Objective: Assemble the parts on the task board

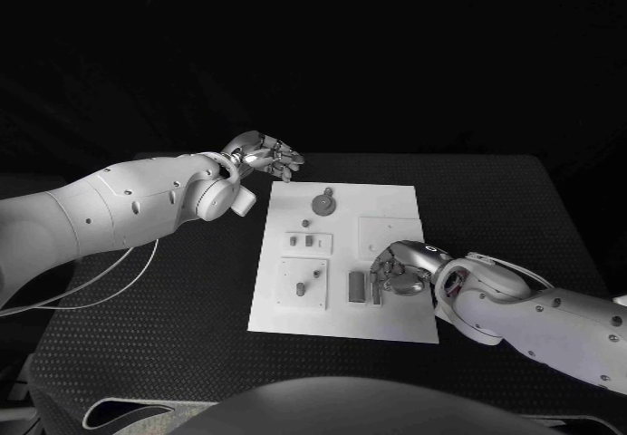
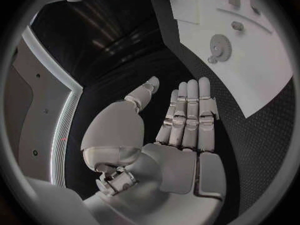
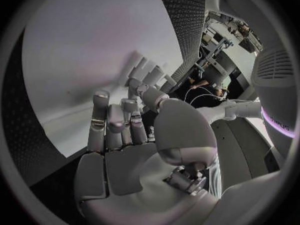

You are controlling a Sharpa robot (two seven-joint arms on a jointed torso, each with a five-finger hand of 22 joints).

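Our left hand (image 1: pixel 265 154) hovers flat, fingers straight and holding nothing, off the task board's (image 1: pixel 392 201) 11 o'clock corner. Our right hand (image 1: pixel 402 268) curls over the grey parts (image 1: pixel 357 286) near the board's 5 o'clock side; we cannot tell whether it holds one. We judge the risk is nudging those loose pieces off the board onto the counter (image 1: pixel 157 308).

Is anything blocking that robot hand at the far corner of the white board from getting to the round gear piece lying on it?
Nothing visible does. The left robot hand hovers open off the task board's far corner, holding nothing. Between it and the gear lies only bare board. The right robot hand is at the board's opposite edge, nearer the robot.
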